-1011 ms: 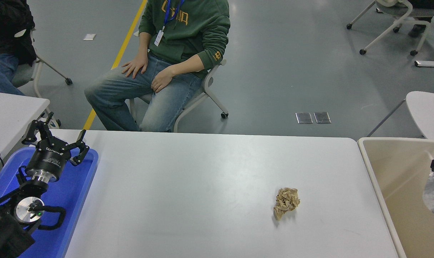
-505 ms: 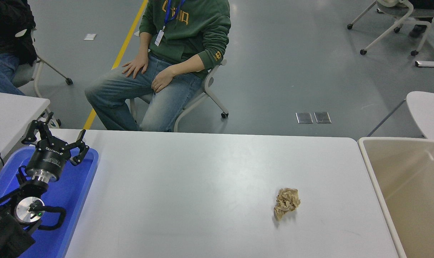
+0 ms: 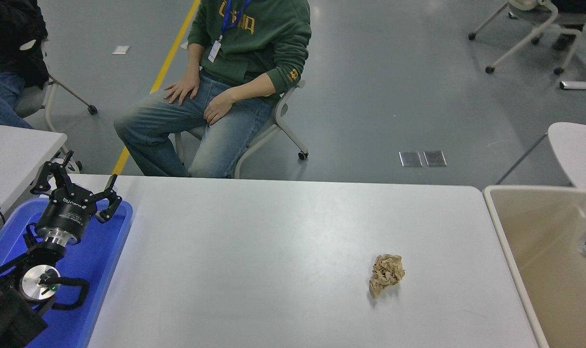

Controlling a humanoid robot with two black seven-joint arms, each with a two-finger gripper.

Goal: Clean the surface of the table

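Table surface [image 3: 254,251]: broad white top, filling the middle of the room's near side.
What's left on it: one crumpled brown paper wad [image 3: 387,273], right of centre, toward the near edge.
Bin: beige bin [image 3: 508,241], just off the table's right end, close to the wad.
Left gripper [image 3: 75,193]: parked over the blue tray [image 3: 99,261] at far left, fingers spread apart, holding nothing.
Right gripper: not in sight, so I can't say.
Which arm: my guess is the right, since the wad lies well away from the left gripper.
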